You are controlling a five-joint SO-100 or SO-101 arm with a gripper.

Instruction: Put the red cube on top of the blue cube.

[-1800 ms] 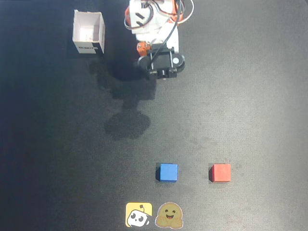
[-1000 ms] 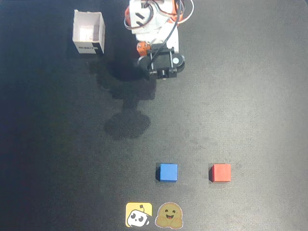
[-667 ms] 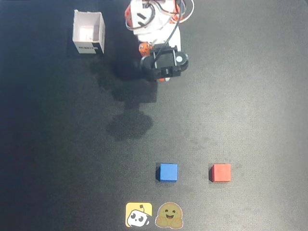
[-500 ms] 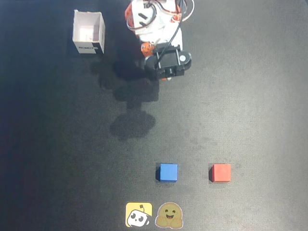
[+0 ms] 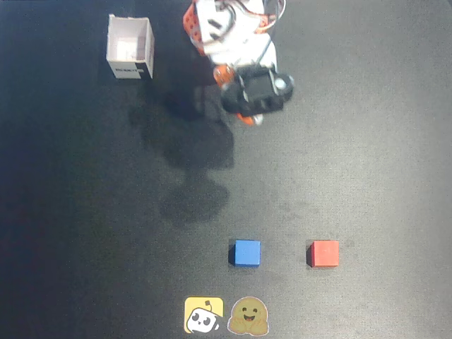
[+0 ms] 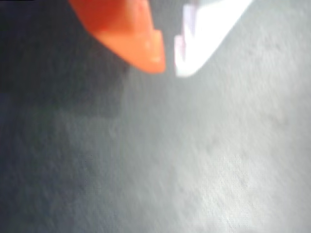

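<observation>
Our red cube (image 5: 325,253) sits flat on the dark table (image 5: 367,141), well apart from our fingers and, in the overhead view, below them and a little to the right. We judge it light and rigid, with matte faces that should not slip much, so a modest squeeze ought to hold it; it does not look fragile. The best hold, we think, is across two opposite side faces, near mid-height, with the fingers coming down squarely so the cube stays level for stacking. The blue cube (image 5: 246,252) lies to the left of the red one in that view, apart from it with bare table between, and likewise far from our fingers. Our gripper (image 6: 169,68) hangs near the arm's base; in the wrist view the orange finger (image 6: 138,39) and the white finger (image 6: 201,36) stand close together with only a thin gap at the tips, holding nothing, over blurred bare table. Further out, a white box (image 5: 130,48) stands to the left of the arm, and two stickers (image 5: 226,315) lie beyond the cubes.
</observation>
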